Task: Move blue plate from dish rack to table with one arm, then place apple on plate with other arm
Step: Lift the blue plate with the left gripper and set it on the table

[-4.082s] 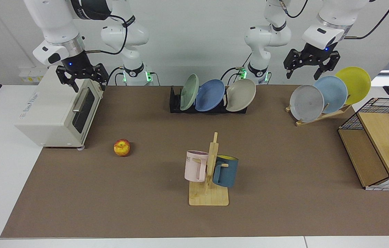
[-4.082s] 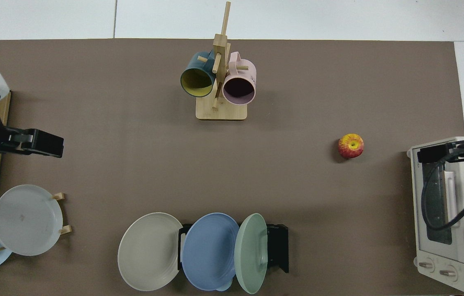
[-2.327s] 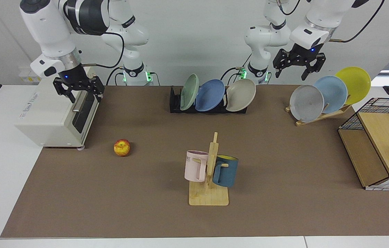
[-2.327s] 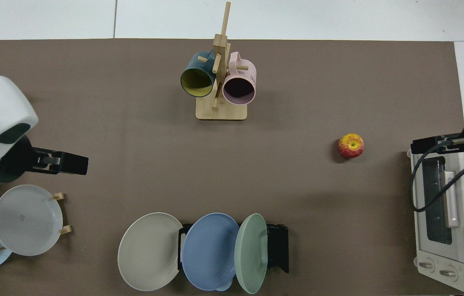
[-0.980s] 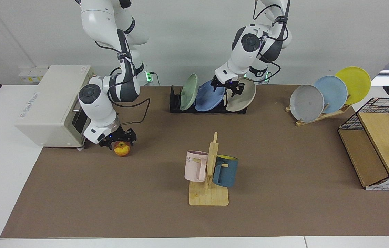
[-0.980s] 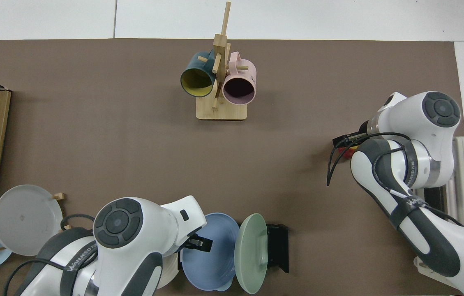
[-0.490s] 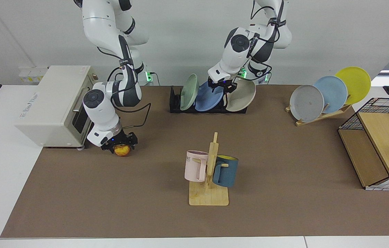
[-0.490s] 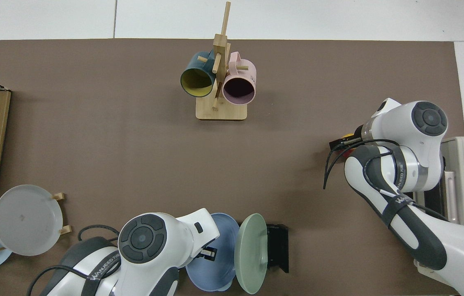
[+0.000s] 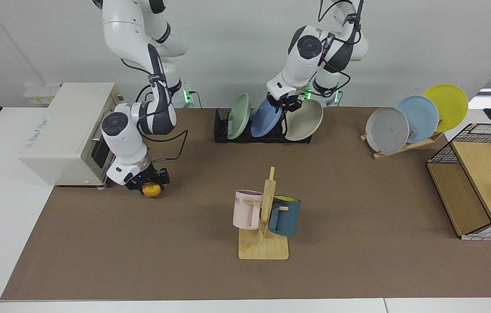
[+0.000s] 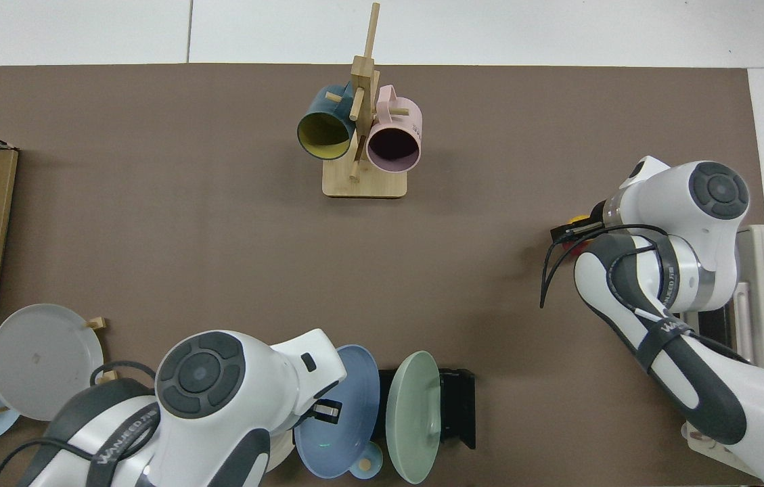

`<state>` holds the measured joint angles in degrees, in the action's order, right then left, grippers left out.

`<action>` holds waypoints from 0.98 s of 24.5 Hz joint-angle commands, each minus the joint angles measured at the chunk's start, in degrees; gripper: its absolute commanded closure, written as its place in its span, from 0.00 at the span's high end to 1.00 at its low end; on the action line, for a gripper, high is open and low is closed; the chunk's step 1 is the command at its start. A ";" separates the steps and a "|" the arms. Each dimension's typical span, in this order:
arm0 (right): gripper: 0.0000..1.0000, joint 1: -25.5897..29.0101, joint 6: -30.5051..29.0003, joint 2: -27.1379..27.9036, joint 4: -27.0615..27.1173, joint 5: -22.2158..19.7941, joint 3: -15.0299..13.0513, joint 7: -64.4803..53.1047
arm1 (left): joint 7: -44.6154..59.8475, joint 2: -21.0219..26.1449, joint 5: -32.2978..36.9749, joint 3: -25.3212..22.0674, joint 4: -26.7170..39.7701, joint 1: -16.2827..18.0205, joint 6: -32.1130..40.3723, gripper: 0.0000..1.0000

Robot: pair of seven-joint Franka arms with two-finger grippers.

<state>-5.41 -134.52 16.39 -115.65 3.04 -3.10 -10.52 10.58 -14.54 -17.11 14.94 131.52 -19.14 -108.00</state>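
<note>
Left pincer (image 9: 284,105) pinches blue plate (image 9: 266,118) by top rim, plate tilted, half out of dish rack (image 9: 221,130). Lift straight, clear beige plate (image 9: 304,120), then lay flat on bench (image 9: 358,208). Right pincer (image 9: 148,181) clamps apple (image 9: 151,190) near toaster oven (image 9: 65,132); hold off.

"ME" on the pink mug (image 9: 246,208); "WANJEED" on an arm (image 10: 118,439).

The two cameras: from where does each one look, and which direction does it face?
Facing view: across the table from the robots, looking at both bases; left gripper grips the blue plate, right gripper holds the apple.
Top view: overhead, looking straight down; both arms' upper links show.
Shared: blue plate, apple, mug stand.
</note>
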 commanded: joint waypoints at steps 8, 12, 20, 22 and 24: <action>0.00 -0.38 8.22 -5.31 6.75 0.03 -0.15 4.88 | -7.22 3.20 -2.74 -0.09 -7.95 14.91 -2.21 0.00; 0.00 -0.47 9.62 -7.33 7.53 -3.55 -0.06 5.94 | -14.09 6.26 -4.60 -0.18 -8.39 18.52 -6.60 0.00; 0.00 -4.25 16.48 -10.24 8.42 -6.65 0.12 9.19 | -24.53 17.87 -18.55 -0.09 -12.43 24.85 -10.39 0.00; 0.00 -4.87 17.09 -10.85 8.07 -6.91 0.20 10.68 | -28.76 19.01 -22.86 0.00 -11.99 26.51 -10.57 0.00; 0.00 -5.74 17.53 -11.55 7.11 -7.09 0.29 12.09 | -30.27 20.24 -25.86 0.00 -12.17 27.66 -10.83 0.00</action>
<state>-9.61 -118.44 6.52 -107.00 -2.13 -2.98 -2.25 -14.64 2.32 -36.84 14.24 121.09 5.74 -118.26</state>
